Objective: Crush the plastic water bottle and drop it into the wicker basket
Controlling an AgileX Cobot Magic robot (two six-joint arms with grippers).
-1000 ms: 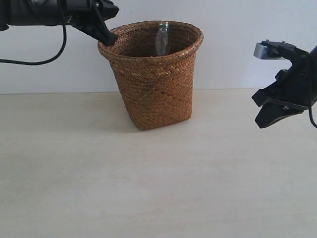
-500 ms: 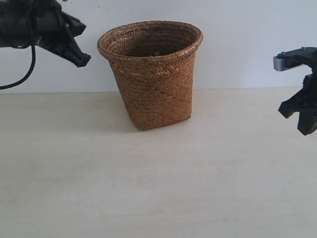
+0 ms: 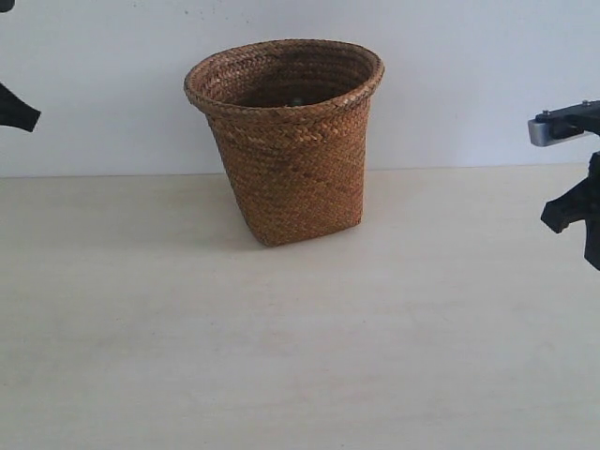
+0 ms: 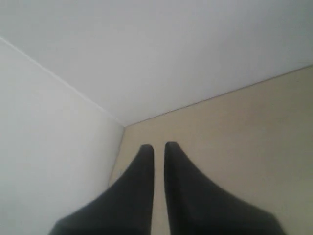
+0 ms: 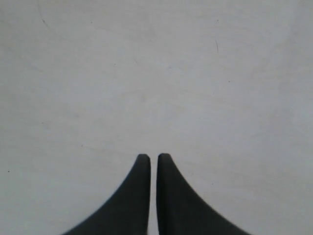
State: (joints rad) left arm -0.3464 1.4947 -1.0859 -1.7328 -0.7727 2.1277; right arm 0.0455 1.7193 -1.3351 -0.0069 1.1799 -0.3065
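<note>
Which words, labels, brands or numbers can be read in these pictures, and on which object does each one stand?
None: no readable text in any view.
The wicker basket shows only plain weave.
The left gripper and right gripper have plain black jaws, unmarked.

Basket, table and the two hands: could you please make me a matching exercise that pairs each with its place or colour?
Things:
1. basket
2. left hand
3. right hand
4. table

Place or colour:
A. at the right edge of the exterior view, shut on nothing
B. pale beige, flat
C. at the left edge of the exterior view, up high, shut on nothing
D. brown woven, standing upright

Pairs: 1-D, 2-C, 3-A, 4-B
</note>
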